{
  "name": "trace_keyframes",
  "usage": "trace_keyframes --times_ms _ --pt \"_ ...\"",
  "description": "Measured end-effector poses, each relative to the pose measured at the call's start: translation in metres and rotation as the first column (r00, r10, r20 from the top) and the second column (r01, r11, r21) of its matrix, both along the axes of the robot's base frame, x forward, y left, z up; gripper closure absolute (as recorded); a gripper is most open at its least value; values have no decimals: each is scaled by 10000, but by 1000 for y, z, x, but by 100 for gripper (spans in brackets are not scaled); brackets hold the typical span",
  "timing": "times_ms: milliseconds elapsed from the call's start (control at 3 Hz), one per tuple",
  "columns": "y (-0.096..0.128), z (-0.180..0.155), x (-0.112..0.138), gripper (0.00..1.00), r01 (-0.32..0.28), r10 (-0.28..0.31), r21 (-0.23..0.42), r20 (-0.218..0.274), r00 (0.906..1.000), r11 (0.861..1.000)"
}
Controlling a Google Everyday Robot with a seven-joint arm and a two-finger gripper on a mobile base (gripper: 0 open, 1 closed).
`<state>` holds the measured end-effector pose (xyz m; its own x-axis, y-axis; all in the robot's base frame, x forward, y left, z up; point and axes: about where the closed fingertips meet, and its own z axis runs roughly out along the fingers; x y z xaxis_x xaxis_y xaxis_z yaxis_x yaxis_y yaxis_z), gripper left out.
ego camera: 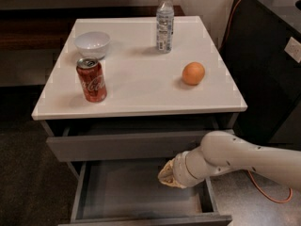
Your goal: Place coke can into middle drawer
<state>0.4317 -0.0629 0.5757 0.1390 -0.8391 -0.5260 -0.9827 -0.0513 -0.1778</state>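
A single camera looks down from above and in front of the table (pixel 141 91), fairly near. It faces the table's front, taking in the whole top, the open middle drawer (pixel 127 192) below, and the pincer (pixel 166 175) over the drawer's right part.

White cabinet top (pixel 141 95), coke can (pixel 91 79) upright at its front left, white bowl (pixel 92 44) just behind it, water bottle (pixel 164 21) at the back, orange (pixel 193 73) right, middle drawer (pixel 122 192) pulled out below, gripper (pixel 167 175) over its right part, pale arm (pixel 244 157) from the right.
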Motion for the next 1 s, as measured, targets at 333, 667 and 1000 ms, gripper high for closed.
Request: trace_keyframes --times_ms 333,667,1000 --pt "10 42 -10 13 -119 122 218 -169 9998 9997" --pt "16 88 -16 0 -109 125 487 -341 9993 9988" --pt "22 152 -25 0 -110 134 884 -261 9996 9960"
